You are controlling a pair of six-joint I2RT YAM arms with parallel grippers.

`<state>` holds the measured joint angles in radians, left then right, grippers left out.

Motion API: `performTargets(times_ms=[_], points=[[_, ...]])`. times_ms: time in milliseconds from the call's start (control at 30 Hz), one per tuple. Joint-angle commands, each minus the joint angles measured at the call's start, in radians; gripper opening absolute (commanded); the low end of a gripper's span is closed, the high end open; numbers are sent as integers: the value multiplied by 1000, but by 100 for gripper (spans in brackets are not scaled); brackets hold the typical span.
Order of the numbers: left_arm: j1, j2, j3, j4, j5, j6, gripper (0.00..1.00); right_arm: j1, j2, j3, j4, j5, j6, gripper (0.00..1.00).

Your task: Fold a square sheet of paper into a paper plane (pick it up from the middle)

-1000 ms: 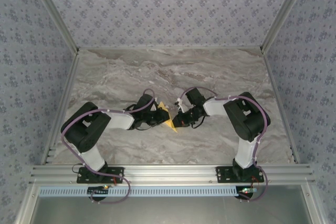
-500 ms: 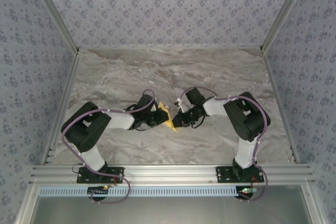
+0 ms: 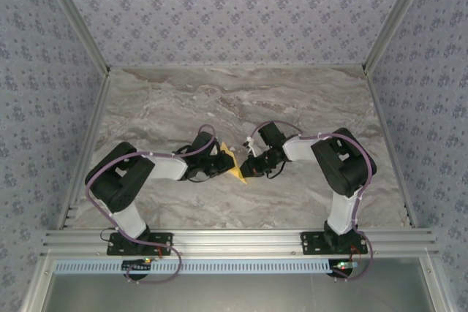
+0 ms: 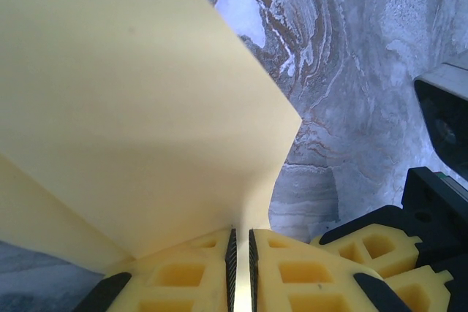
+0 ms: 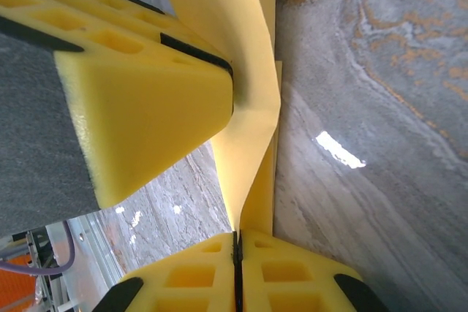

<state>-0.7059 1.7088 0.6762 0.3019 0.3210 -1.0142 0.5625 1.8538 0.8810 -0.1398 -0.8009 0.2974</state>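
Observation:
The mustard-yellow sheet of paper (image 3: 235, 164) is folded and held off the marble table between both grippers at the centre. My left gripper (image 3: 223, 160) is shut on its left side. In the left wrist view the sheet (image 4: 131, 107) rises as a broad flap from the narrow slit between the pads of the left gripper (image 4: 239, 242). My right gripper (image 3: 249, 166) is shut on the opposite edge. In the right wrist view the creased sheet (image 5: 248, 144) runs up from the closed right gripper (image 5: 235, 242) to the left gripper's yellow finger (image 5: 146, 107).
The marble table (image 3: 241, 100) stretches bare behind and beside the arms. Patterned walls (image 3: 234, 12) close it in at the back and sides. An aluminium rail (image 3: 234, 239) carries both arm bases at the near edge.

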Motion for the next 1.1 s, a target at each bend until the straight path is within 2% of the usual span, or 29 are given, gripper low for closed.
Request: performTargets(times_ms=[0, 300, 533, 800, 1067], points=[[1, -12, -2, -79, -60, 2, 17, 4, 57, -5, -73, 87, -25, 9], [3, -53, -33, -78, -76, -9, 17, 4, 79, 3, -91, 108, -29, 10], [2, -74, -20, -54, -37, 12, 17, 4, 81, 10, -99, 109, -33, 10], [3, -50, 26, -165, -95, 21, 17, 8, 37, 19, -114, 91, -39, 10], [9, -34, 24, -188, -112, -3, 17, 10, -19, 13, -151, 81, -69, 13]])
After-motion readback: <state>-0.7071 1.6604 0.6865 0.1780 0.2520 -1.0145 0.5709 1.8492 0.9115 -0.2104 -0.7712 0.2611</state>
